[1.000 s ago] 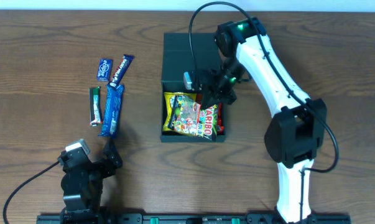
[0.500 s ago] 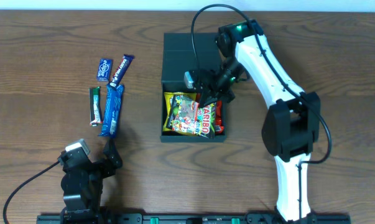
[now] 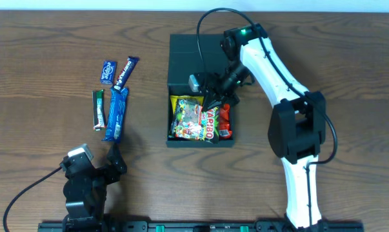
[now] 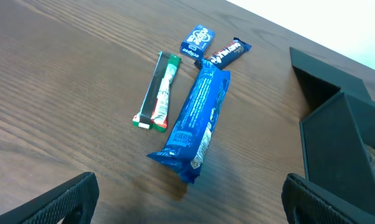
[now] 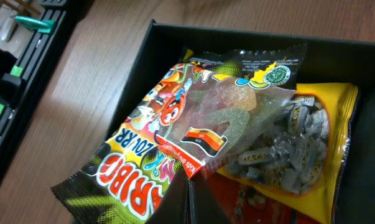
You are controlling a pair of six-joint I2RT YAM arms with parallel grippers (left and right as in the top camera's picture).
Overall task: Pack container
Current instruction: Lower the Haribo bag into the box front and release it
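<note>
Since a second ago the Haribo bag (image 3: 204, 122) has slid toward 9 o'clock and now lies deeper in the container (image 3: 200, 143). The right arm has swung that way with it.

The right fingers (image 3: 213, 100) reach down into the box from 1 o'clock. In the right wrist view the fingers (image 5: 187, 196) are pressed together, pinching the edge of the Haribo bag (image 5: 168, 130). Under that bag lies a yellow candy bag (image 5: 311, 143), and a red packet (image 3: 226, 122) shows at 3 o'clock of it. The dark box wall (image 5: 131, 81) runs right beside the bag.

The container sits near the middle of the bench (image 3: 39, 58) with its flap lid open toward 12 o'clock.

The left fingers (image 3: 115, 161) are well above the bench at 7 o'clock of the container. They are spread wide and hold nothing. One tip (image 4: 63, 202) shows at each bottom corner of the left wrist view.

Four sweets lie at 9 o'clock of the container: a long blue bar (image 4: 196, 121), a green and white stick (image 4: 157, 92) just beside it, a small blue packet (image 4: 197, 40) and a dark bar (image 4: 227, 53).
</note>
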